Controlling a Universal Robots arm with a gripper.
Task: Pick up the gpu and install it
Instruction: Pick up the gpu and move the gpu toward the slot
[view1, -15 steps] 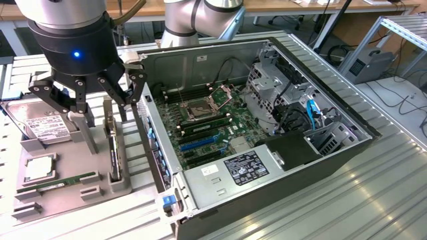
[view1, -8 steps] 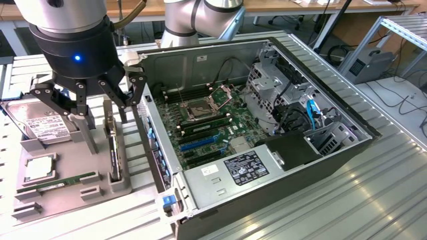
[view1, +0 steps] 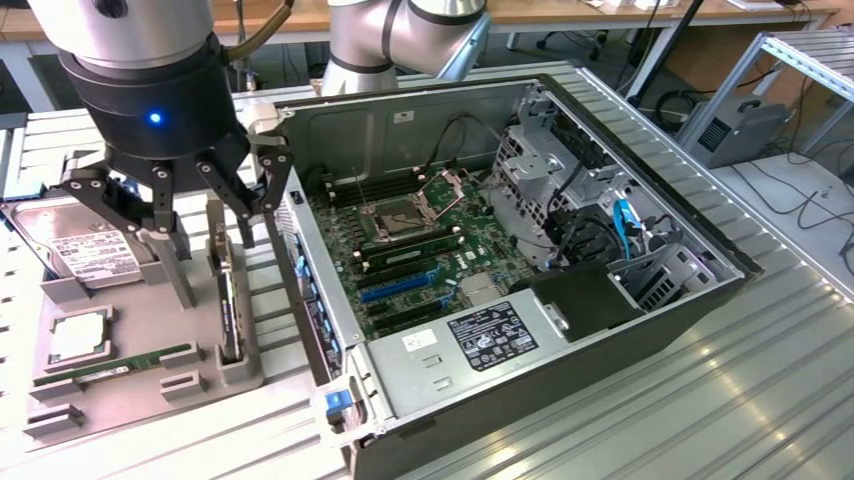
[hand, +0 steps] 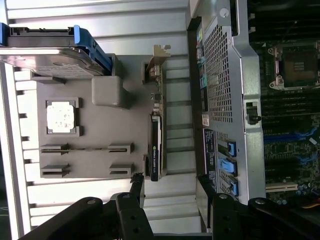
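The pincer (view1: 198, 228) hangs above the grey tray (view1: 144, 325), fingers spread wide, w/ nothing between them and nothing touched. In the wrist view its two black fingers (hand: 134, 192) stand far apart, w/ bare table slats seen in the gap.

The gpu (view1: 230, 300) is not picked up yet. It stands on its long edge in a slot of the tray, on the side of the tray that is nearest to the computer case (view1: 694, 300). In the wrist view the gpu (hand: 155, 145) shows as a thin strip: black fan part at the end near the pincer, silver bracket at the far end. The near end is just beside one fingertip, but apart from it.

Edges & room: the gpu has a grey block of the tray close on one side. On the other side is a narrow strip of tray and table, then the perforated wall of the case. So there is not much room sideways, but the space above the card is open.

Other things on the tray, away from the gpu: hard drive (view1: 80, 250), processor chip (view1: 80, 335), memory stick (view1: 114, 368).

The case lies open on the metal table (view1: 761, 400), its main board (view1: 414, 250) facing up.
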